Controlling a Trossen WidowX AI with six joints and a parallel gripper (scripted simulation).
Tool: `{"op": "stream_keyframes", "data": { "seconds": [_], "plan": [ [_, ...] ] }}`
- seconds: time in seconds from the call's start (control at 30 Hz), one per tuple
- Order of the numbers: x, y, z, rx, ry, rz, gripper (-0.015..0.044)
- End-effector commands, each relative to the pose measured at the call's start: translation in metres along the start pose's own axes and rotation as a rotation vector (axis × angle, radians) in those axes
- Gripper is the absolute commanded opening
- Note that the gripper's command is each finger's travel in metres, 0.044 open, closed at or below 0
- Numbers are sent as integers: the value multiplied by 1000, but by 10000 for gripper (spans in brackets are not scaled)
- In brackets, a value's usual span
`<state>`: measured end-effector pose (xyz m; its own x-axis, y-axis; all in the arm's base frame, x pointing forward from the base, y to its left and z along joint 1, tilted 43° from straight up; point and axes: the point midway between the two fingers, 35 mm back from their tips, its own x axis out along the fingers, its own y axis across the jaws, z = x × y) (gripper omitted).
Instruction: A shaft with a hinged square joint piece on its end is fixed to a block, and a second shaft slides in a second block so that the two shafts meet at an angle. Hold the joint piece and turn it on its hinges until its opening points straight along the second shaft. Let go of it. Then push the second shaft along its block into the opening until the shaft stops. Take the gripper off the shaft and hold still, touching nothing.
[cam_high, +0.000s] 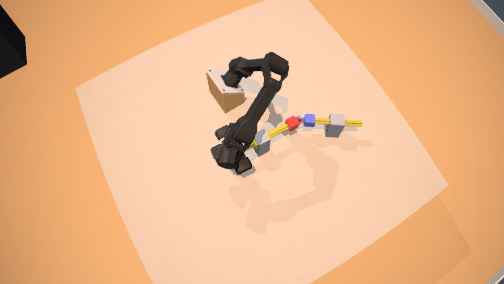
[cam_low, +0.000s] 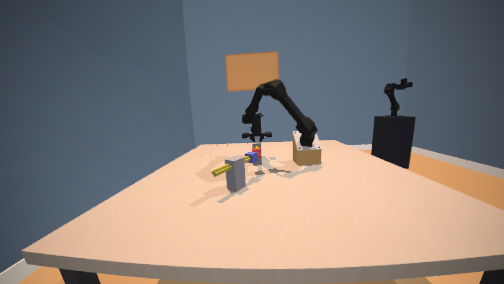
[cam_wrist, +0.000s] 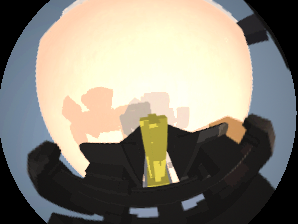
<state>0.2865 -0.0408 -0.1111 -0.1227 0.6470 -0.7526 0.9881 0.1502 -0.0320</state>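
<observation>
My gripper (cam_high: 241, 148) (cam_low: 257, 140) (cam_wrist: 150, 124) is shut on the yellow second shaft (cam_high: 278, 131) (cam_wrist: 154, 131), behind its grey block (cam_high: 263, 145). The shaft runs through that block, and its front end meets the red joint piece (cam_high: 292, 123) (cam_low: 256, 150). How deep it sits in the opening is hidden. The red piece opens toward the second shaft and looks in line with it. It is hinged to a blue piece (cam_high: 309, 120) (cam_low: 251, 157) on the end of the first shaft (cam_high: 354, 123) (cam_low: 221, 170), which goes through the other grey block (cam_high: 334, 129) (cam_low: 235, 175).
The arm's base stands on a wooden block (cam_high: 232, 102) (cam_low: 307, 157) on the table (cam_high: 165, 210) (cam_low: 300, 220), beside the shafts. The arm passes over the space near the second shaft's block. A black pedestal (cam_low: 393, 140) with another arm stands beyond the table.
</observation>
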Motion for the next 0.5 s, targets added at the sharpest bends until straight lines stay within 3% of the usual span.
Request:
{"op": "stream_keyframes", "data": {
  "seconds": [0.0, 0.13, 0.3, 0.47],
  "plan": [
    [0, 0, 0, -1, 0, -1, 0],
    [0, 0, 0, -1, 0, -1, 67],
    [0, 0, 0, -1, 0, -1, 67],
    [0, 0, 0, -1, 0, -1, 198]
  ]
}}
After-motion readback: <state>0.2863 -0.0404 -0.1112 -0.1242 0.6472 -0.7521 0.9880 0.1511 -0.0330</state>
